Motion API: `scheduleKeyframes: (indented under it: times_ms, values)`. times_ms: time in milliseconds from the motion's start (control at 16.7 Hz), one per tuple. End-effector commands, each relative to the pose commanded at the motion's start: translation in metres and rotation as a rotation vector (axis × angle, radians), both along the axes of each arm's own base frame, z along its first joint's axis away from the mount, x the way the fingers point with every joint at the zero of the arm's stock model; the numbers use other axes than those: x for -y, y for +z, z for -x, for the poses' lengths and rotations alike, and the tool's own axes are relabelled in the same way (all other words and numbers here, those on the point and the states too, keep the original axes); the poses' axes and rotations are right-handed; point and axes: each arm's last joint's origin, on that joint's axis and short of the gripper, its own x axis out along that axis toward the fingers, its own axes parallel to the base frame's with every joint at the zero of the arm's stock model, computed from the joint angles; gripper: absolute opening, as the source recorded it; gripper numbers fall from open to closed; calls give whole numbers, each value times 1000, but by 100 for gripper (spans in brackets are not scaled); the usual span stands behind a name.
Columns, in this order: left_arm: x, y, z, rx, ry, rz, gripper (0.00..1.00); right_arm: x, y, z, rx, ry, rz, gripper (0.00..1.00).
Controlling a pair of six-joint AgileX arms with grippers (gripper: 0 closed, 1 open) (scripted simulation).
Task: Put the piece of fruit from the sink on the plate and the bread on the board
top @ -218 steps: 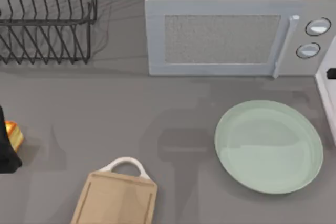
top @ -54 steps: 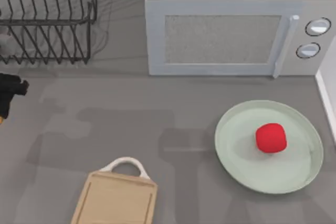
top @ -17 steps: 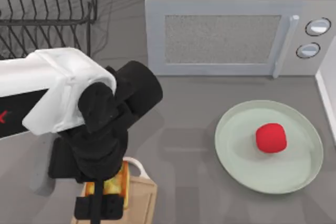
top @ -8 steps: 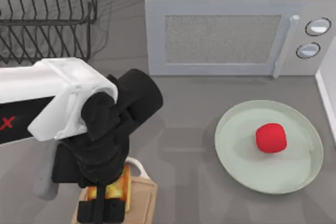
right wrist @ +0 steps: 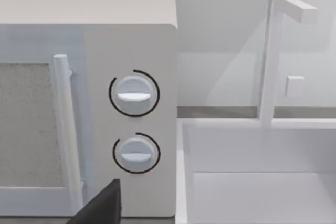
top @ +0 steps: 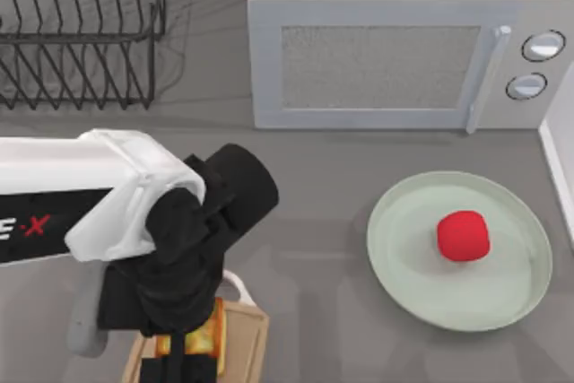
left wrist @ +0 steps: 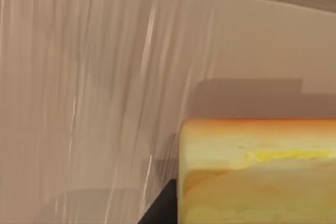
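Red fruit (top: 463, 236) is sitting on the plate (top: 404, 266); left tool (top: 184, 361) is gripping bread (left wrist: 257, 171) over the board (left wrist: 79, 103), near the surface's front edge.

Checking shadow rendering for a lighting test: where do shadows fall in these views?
Top view: the dish rack throws a soft grey shadow on the counter. Left wrist view: the bread casts a blocky dark patch on the board, which also shows pale streaky sheen.
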Motion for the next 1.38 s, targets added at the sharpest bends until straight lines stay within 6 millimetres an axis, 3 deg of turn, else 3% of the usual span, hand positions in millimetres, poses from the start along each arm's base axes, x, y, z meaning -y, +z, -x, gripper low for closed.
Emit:
scheduleKeyframes:
  times_ms: [240, 1020, 1380]
  values:
    - [0, -1, 0, -1, 0, -1, 0, 0, 0, 0, 0, 0, 0, 100]
    - [0, -1, 0, -1, 0, -1, 98, 0, 0, 0, 0, 0, 0, 100]
    - [0, -1, 0, -1, 0, -1, 100, 0, 0, 0, 0, 0, 0, 100]
